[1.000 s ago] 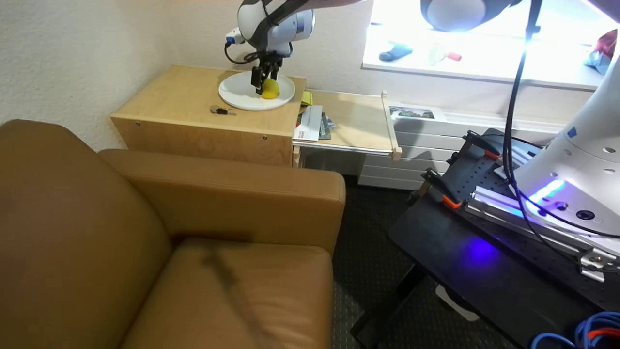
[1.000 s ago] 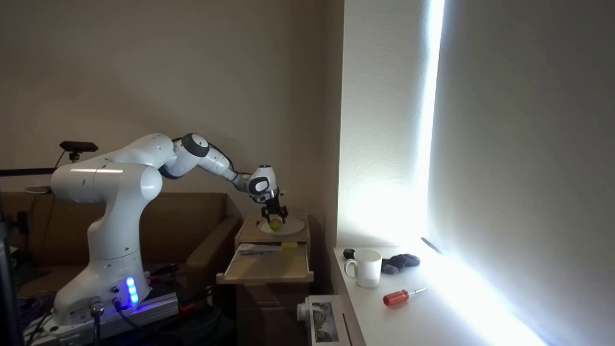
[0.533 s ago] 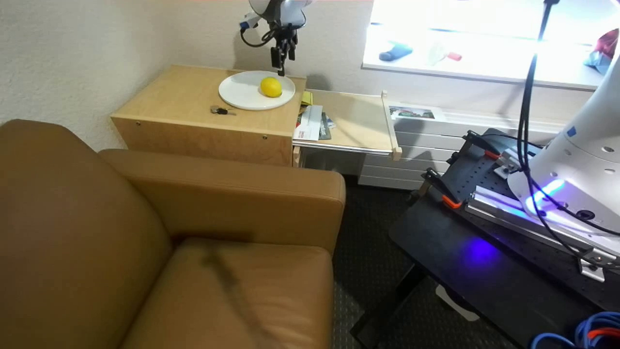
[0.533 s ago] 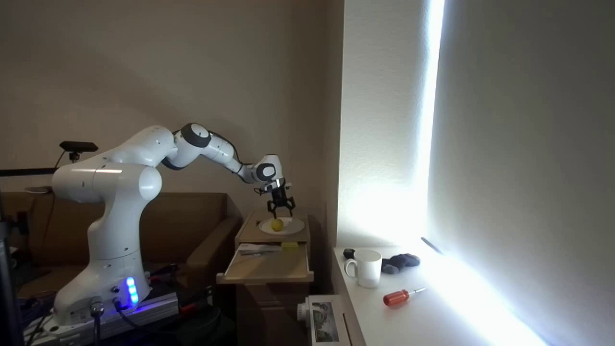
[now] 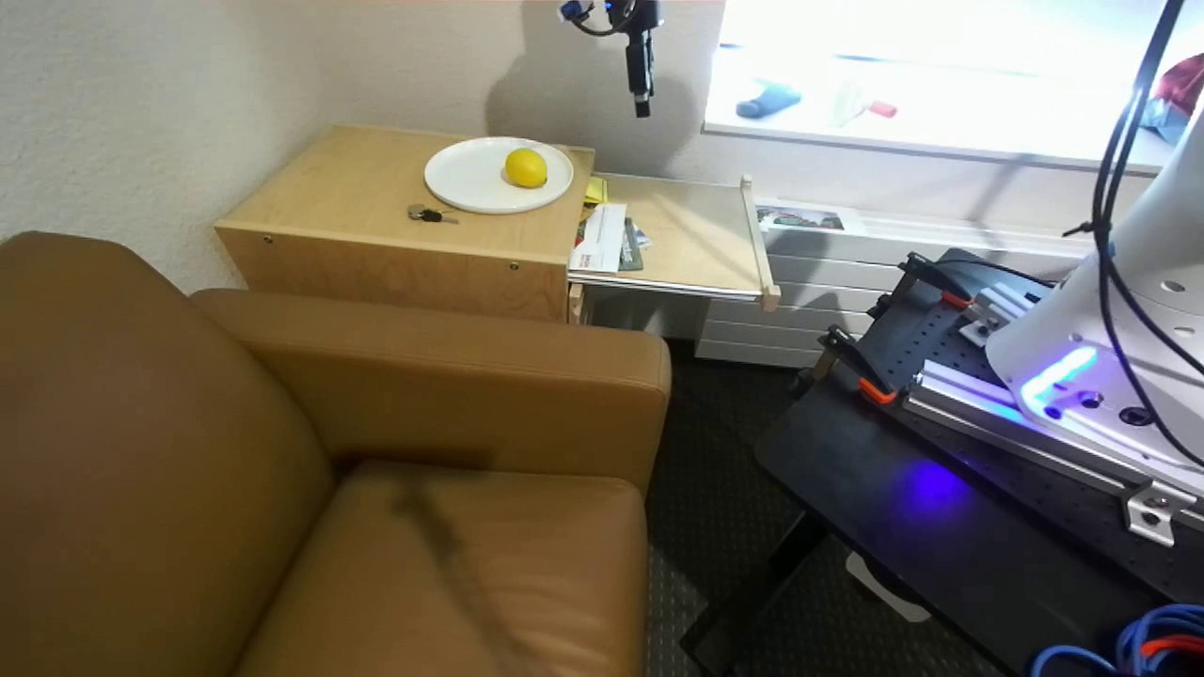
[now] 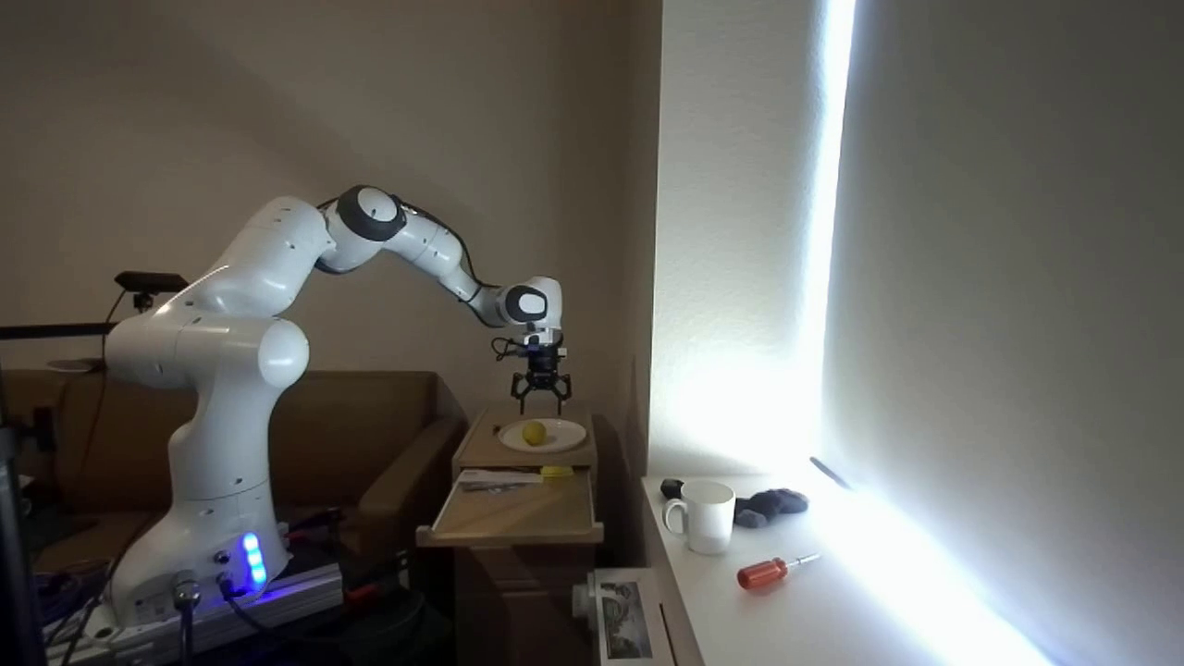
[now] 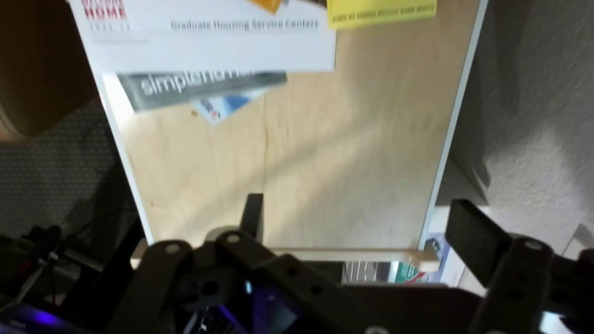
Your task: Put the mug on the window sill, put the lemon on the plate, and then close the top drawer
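beside a brown sofa [image 5: 376,414], the cabinet [image 5: 367,183] bears the plate [image 5: 470,179]. spread wide, the gripper [image 6: 541,408] hangs above the top drawer [image 5: 696,221].

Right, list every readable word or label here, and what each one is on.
"Graduate Housing Service Centers": white paper in the top drawer.
"HOME", red, on that paper; the line above is partly cut off, those below blurred.
"simple...", the rest partly covered: gray packet.
Too blurred or small: yellow slip, blue-and-white card, colored print beyond the drawer.
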